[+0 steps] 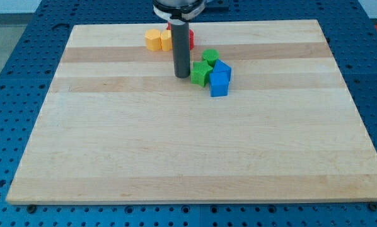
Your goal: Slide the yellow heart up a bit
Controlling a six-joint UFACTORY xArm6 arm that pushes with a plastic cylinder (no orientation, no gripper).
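Two yellow blocks sit side by side near the view's top edge of the wooden board (113, 151): one on the left (152, 40) and one on the right (166, 41). I cannot tell which of them is the heart. My tip (181, 77) rests on the board below and to the right of them, apart from both. It stands just left of a green block (200, 74), close to it or touching it.
A red block (190, 40) is partly hidden behind the rod, right of the yellow pair. A second green block (210, 57) and two blue blocks (222, 68) (219, 84) cluster to the right of my tip.
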